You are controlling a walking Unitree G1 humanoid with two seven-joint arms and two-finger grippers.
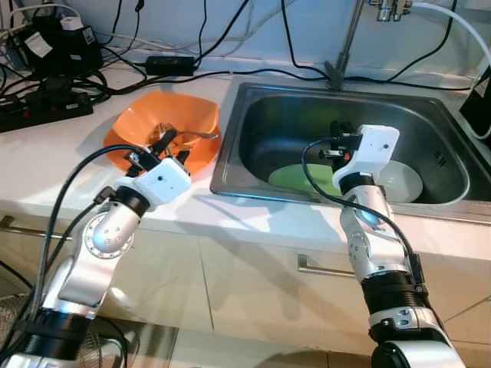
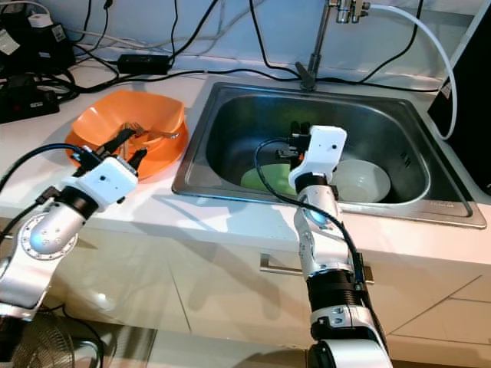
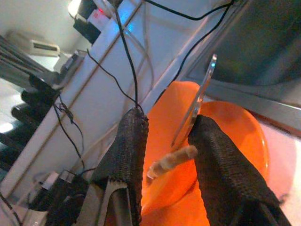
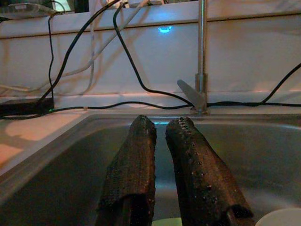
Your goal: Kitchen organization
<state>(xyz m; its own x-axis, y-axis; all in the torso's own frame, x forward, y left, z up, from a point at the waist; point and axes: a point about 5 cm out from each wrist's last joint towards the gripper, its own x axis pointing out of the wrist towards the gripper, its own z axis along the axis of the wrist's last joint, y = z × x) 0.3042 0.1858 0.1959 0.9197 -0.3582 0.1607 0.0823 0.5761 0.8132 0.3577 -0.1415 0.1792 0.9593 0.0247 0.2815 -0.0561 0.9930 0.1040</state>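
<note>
An orange bowl (image 1: 134, 123) sits on the white counter left of the sink and holds metal cutlery (image 1: 196, 135). My left gripper (image 1: 163, 147) hovers over the bowl's near side, open. In the left wrist view a flat metal utensil (image 3: 200, 101) and a wooden handle (image 3: 171, 160) lie between the fingers (image 3: 127, 155), close to one of them. My right gripper (image 1: 335, 129) is held level above the steel sink (image 1: 261, 115), shut with nothing in it. Below it lie a green plate (image 1: 295, 180) and a white bowl (image 1: 406, 184).
A faucet (image 1: 345, 46) rises behind the sink. Black cables, an adapter (image 1: 169, 63) and power strips (image 1: 46, 107) crowd the back left of the counter. A dark object (image 1: 479, 107) stands at the far right. Cabinet drawers with a handle (image 1: 326, 268) are below.
</note>
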